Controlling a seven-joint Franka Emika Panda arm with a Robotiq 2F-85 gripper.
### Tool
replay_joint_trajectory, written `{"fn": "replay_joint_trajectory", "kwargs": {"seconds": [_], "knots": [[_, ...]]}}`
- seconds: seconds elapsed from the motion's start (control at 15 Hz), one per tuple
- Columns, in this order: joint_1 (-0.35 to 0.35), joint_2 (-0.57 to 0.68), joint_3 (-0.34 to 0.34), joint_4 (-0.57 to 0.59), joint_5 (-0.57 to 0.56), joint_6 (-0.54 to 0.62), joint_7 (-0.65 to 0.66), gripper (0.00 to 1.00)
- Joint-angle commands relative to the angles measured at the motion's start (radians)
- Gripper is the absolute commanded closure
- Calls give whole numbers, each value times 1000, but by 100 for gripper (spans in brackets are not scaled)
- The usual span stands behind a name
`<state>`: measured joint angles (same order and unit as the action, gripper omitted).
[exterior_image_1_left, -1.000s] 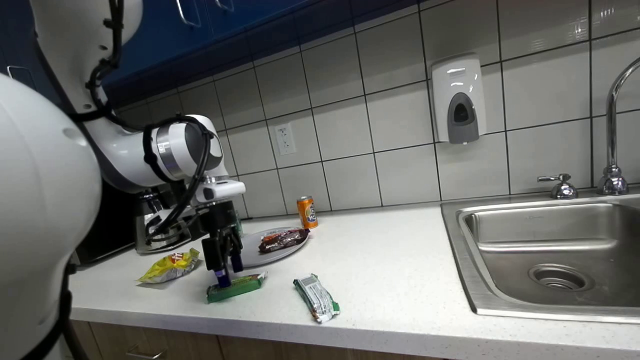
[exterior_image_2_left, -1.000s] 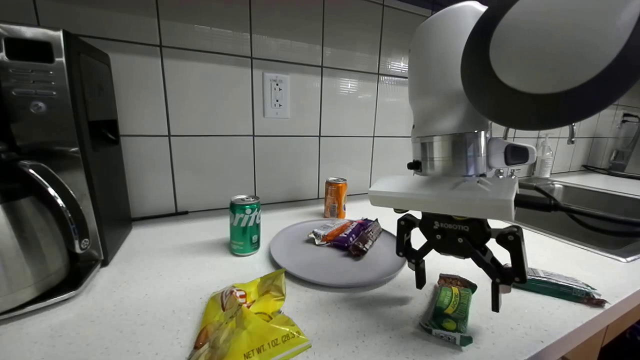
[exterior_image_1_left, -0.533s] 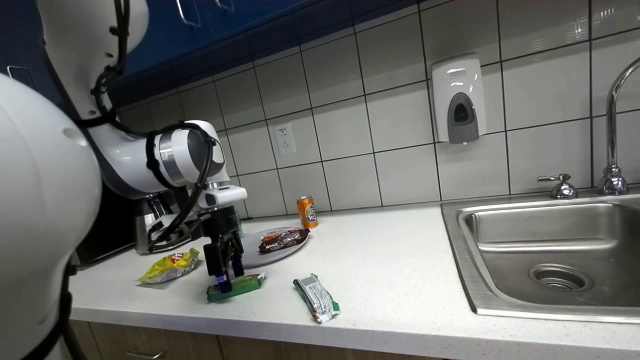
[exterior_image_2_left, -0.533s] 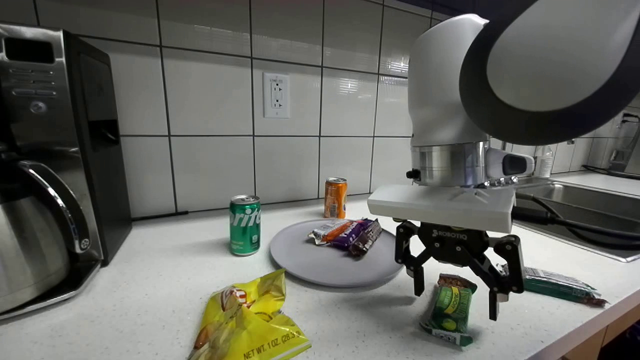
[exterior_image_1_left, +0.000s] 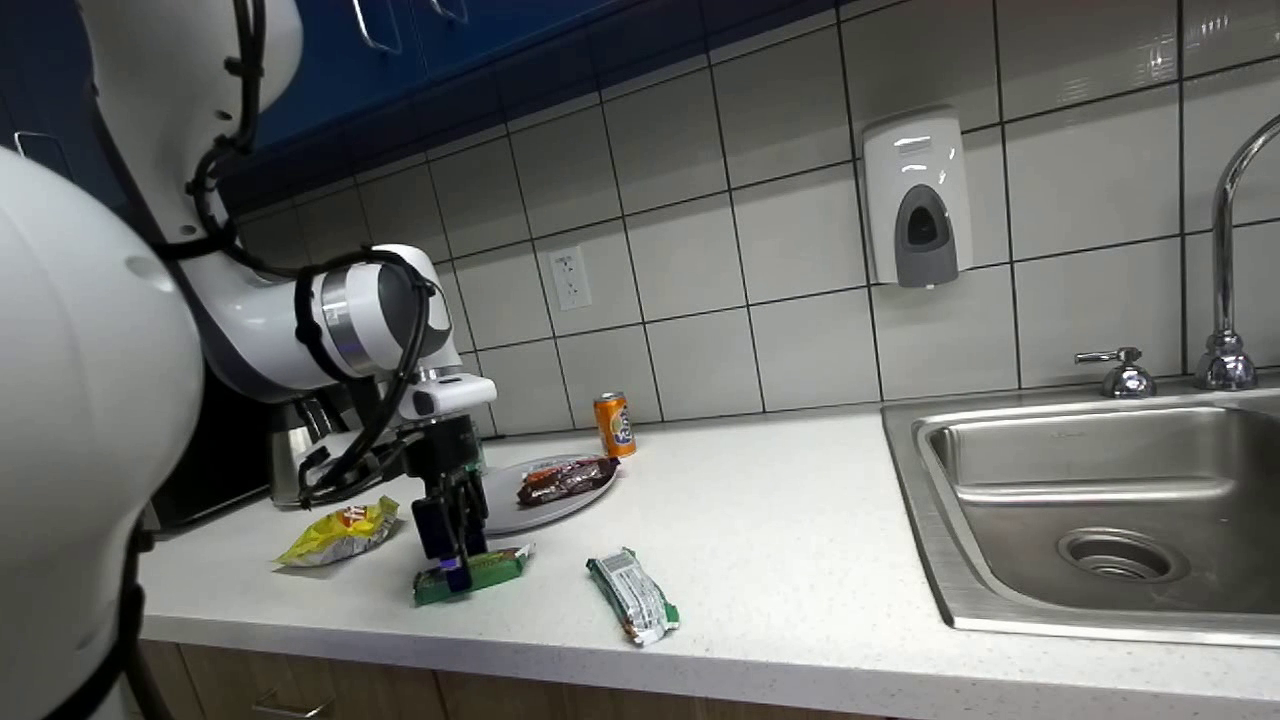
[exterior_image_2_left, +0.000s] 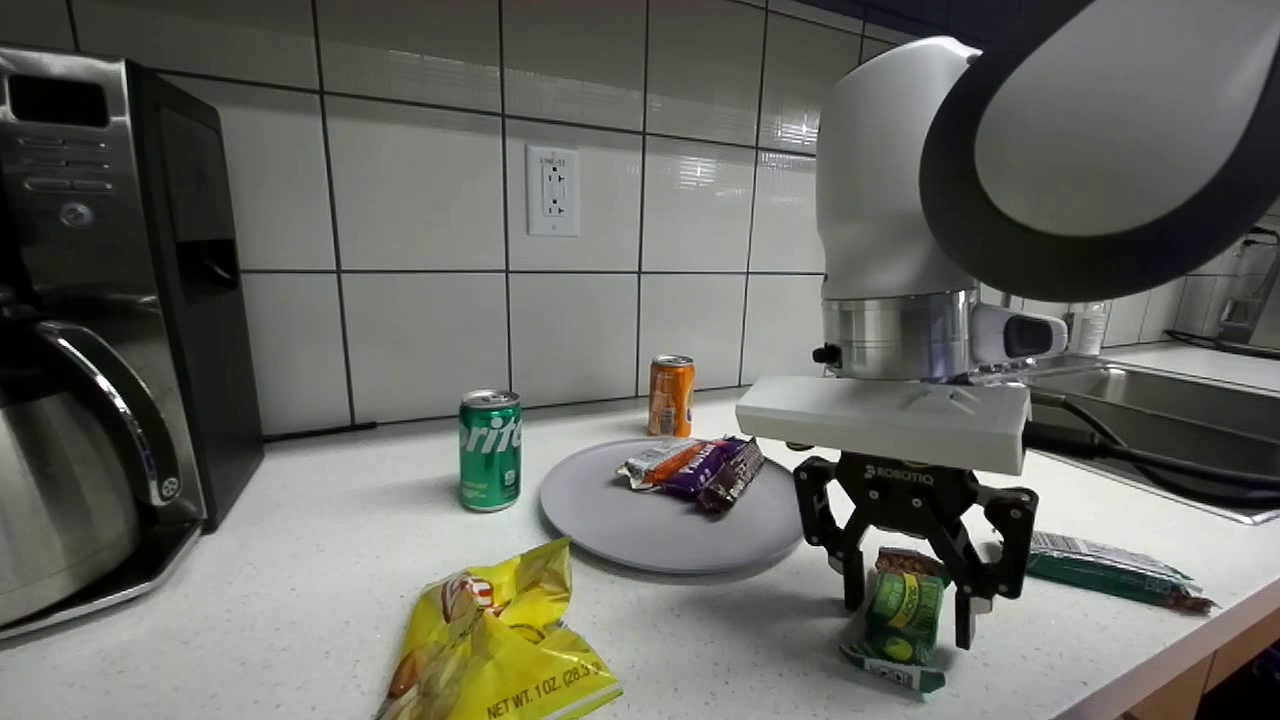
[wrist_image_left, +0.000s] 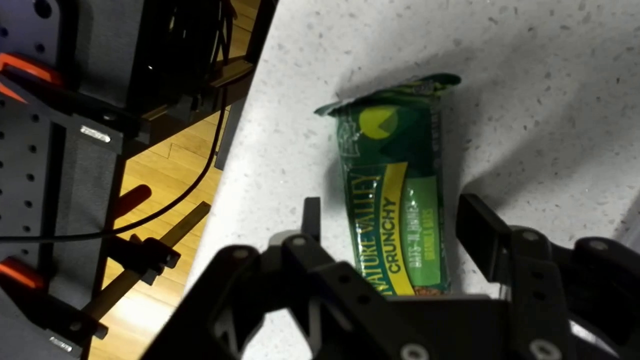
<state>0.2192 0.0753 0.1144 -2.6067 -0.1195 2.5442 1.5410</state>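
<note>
The gripper (exterior_image_2_left: 909, 614) stands spread around the green bar (wrist_image_left: 390, 200), holding nothing; it lies on the counter (exterior_image_1_left: 790, 560) near the edge, between the fingers (wrist_image_left: 480, 240), seemingly closer to one. Closing slowly should centre it; light, square pressure looks best against crumbling.

Your robot arm (exterior_image_2_left: 885, 170) is white and smooth, with rounded parts, and you can see a wide dark grey ring (exterior_image_2_left: 945, 190) around a pale cap (exterior_image_2_left: 1110, 110). Lower down there is a shiny silver band (exterior_image_2_left: 900, 332). Black cables (exterior_image_1_left: 250, 90) run along the arm, fastened with black straps (exterior_image_1_left: 190, 248). Under a flat white plate (exterior_image_2_left: 885, 412), your claw (exterior_image_2_left: 908, 605) is black, with jointed fingers (exterior_image_2_left: 964, 622), small round screws (wrist_image_left: 414, 351) and the name ROBOTIQ (exterior_image_2_left: 900, 475) in pale letters.
</note>
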Motion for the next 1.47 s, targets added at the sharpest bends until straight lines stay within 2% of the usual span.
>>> {"fn": "replay_joint_trajectory", "kwargs": {"seconds": [0.0,0.2,0.27,0.93,1.4], "knots": [[-12,-6,2,-12,-23,23,-4,60],[-12,-11,2,-12,-21,33,-6,81],[-11,-17,3,-11,-25,27,-4,84],[-13,-122,36,24,-14,-2,-55,84],[-29,-79,33,107,-60,3,-55,84]]}}
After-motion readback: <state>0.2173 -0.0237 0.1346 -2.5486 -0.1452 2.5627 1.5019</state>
